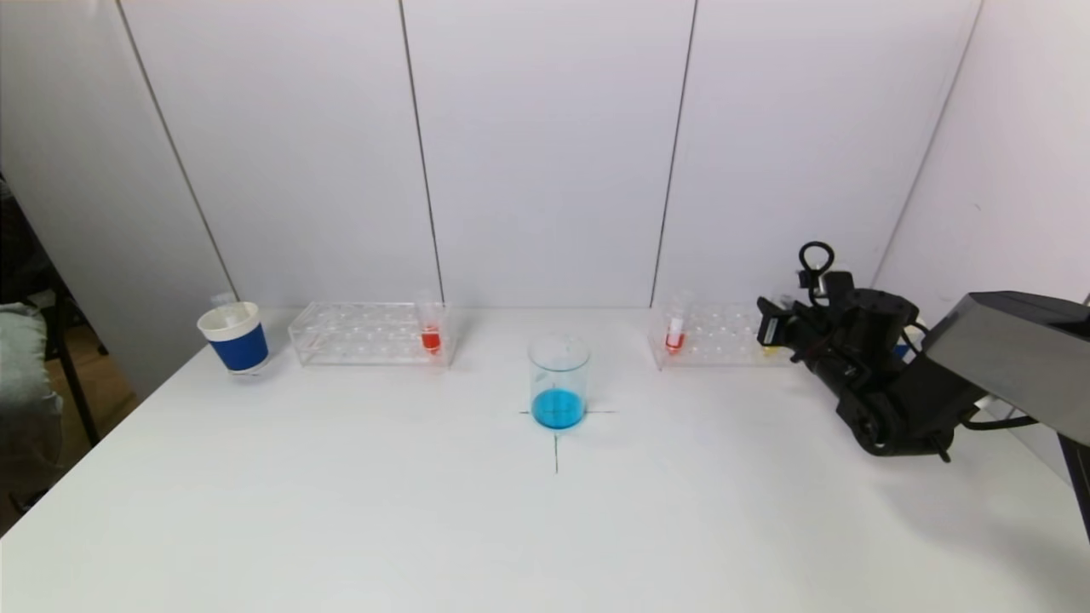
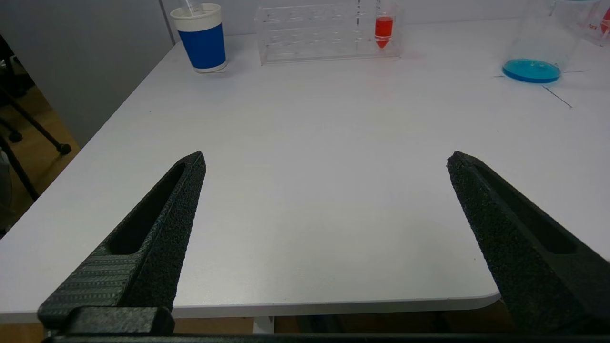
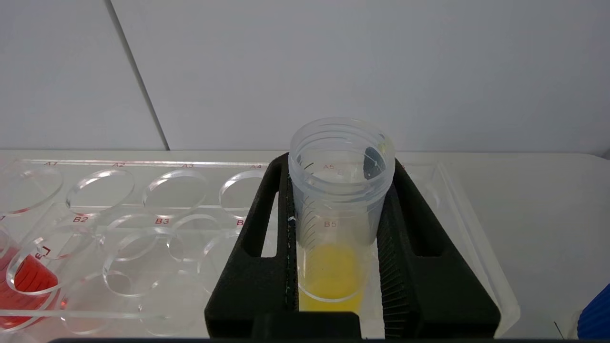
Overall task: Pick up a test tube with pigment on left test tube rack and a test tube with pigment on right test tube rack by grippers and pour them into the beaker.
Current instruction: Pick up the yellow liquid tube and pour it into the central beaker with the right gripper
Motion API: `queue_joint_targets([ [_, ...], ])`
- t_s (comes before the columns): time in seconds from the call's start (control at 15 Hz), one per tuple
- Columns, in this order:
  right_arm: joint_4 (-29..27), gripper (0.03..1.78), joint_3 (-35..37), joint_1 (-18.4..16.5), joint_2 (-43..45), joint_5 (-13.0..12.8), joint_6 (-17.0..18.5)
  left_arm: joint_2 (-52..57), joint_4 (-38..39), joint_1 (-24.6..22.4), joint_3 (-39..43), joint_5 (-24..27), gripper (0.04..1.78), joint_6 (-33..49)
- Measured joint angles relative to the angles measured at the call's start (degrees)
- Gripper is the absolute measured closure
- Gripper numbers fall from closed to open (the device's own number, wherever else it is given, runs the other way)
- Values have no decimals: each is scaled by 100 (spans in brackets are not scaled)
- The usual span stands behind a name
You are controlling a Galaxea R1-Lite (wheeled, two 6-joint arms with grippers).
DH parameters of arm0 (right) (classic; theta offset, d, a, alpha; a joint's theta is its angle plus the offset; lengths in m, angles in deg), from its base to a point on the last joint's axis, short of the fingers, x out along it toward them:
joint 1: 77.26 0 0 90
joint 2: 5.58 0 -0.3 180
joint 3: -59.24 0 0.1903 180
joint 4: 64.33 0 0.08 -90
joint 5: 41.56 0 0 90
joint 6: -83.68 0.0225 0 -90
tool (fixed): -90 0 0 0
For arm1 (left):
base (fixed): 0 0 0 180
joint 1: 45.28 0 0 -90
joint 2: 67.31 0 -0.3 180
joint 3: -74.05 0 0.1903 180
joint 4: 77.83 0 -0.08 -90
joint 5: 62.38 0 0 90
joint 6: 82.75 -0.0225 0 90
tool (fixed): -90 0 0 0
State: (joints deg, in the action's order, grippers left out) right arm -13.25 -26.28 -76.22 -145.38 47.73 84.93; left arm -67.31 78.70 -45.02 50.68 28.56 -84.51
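1. In the head view the right pincer (image 1: 771, 330) and its arm cover the far end of the right rack (image 1: 711, 336), so the yellow tube is nearly hidden there.
2. The right wrist view shows this pincer closed on the yellow tube (image 3: 339, 209), which stands in the rack's second hole from the end.
3. The left pincer (image 2: 324, 162) is wide open above the worktop (image 2: 310, 166) edge, holding nothing.
4. The beaker (image 1: 559, 381) with blue liquid stands between both racks.
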Motion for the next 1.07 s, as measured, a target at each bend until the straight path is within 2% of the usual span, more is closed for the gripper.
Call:
queue_joint_targets([
  [0.2, -77, 128, 0, -16, 89, 9, -27, 0, 0, 0, 0, 2, 5, 0],
  [0.47, -488, 128, -45, -40, 385, 29, -73, 0, 0, 0, 0, 2, 5, 0],
  [1.07, -2115, 128, -931, -62, 1471, 27, -194, 0, 0, 0, 0, 2, 5, 0],
])
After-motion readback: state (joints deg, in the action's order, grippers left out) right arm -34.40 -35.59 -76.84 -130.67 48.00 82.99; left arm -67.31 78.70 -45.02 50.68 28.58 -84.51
